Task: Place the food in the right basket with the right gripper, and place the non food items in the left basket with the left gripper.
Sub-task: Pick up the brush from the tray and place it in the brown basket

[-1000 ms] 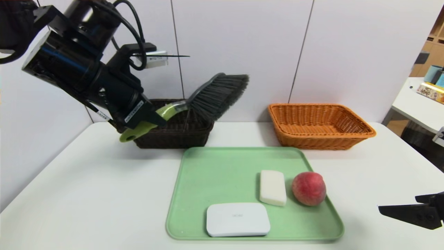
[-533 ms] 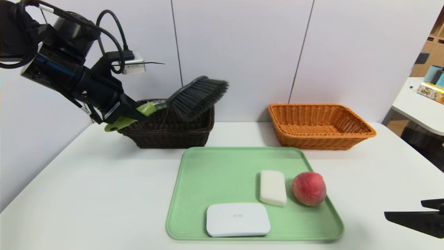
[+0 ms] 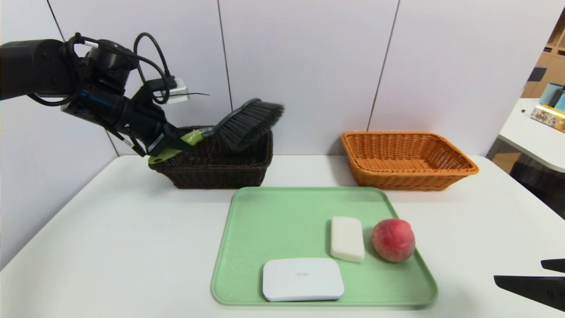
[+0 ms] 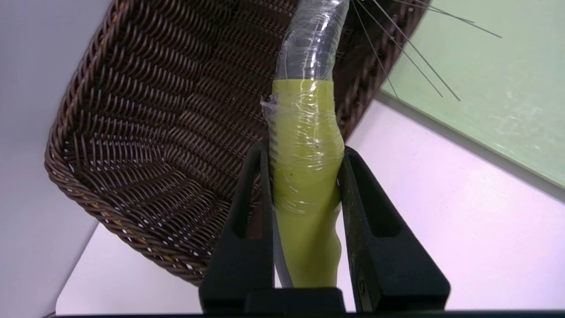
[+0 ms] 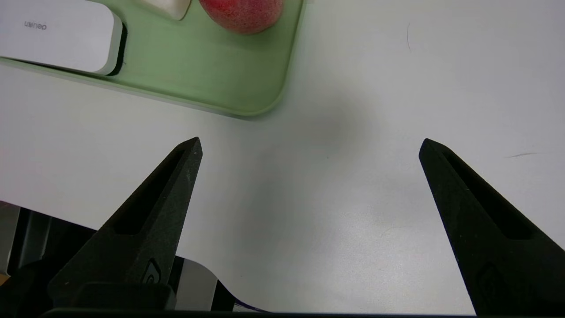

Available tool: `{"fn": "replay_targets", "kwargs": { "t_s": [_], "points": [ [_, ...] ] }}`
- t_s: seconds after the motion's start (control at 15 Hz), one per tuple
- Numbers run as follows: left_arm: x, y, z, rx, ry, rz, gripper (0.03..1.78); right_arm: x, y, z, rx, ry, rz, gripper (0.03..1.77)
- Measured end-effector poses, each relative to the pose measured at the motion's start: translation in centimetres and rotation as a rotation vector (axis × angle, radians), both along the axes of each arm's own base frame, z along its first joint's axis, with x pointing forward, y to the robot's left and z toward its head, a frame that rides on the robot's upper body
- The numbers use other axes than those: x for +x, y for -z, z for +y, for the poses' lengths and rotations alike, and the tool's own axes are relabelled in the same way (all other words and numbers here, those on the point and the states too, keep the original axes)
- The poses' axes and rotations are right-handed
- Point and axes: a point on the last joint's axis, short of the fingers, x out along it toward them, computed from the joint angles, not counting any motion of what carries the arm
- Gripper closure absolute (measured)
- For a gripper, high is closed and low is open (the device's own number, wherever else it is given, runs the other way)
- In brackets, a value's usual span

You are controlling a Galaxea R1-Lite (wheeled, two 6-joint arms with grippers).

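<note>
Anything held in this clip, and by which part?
Yes: the brush, by its green handle, in the left end effector; the right end effector is open, holding nothing.

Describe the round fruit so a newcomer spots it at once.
Find the green tray on the white table. Near its right edge sits a peach, red-pink. Unlike the flat white box and white bar, it is round.

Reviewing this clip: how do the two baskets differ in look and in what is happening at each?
The left basket is dark brown, almost black, while the right basket is orange-tan. The left gripper holds the brush by its green handle above the left basket; nothing is held over the right basket, and the right gripper waits open near the tray's corner. Both baskets are woven, with flared sides, and stand upright on the table.
</note>
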Motion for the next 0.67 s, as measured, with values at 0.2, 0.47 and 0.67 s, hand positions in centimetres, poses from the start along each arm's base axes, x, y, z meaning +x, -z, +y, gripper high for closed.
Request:
{"fn": "replay_targets", "kwargs": {
  "t_s": [0.2,0.47,0.67],
  "points": [
    [1.7,0.8,0.7,-0.009,-0.025,-0.052,1.35,-0.1,0.3,0.0,-0.001,-0.001,0.011,0.1],
    [2.7,1.9,1.7,-0.03,-0.032,-0.03,1.35,-0.1,0.6,0.0,-0.004,-0.002,0.018,0.1],
    [3.4,2.3,2.0,-0.034,-0.043,-0.057,1.35,-0.1,0.6,0.0,-0.003,-0.004,0.018,0.1]
  ]
}}
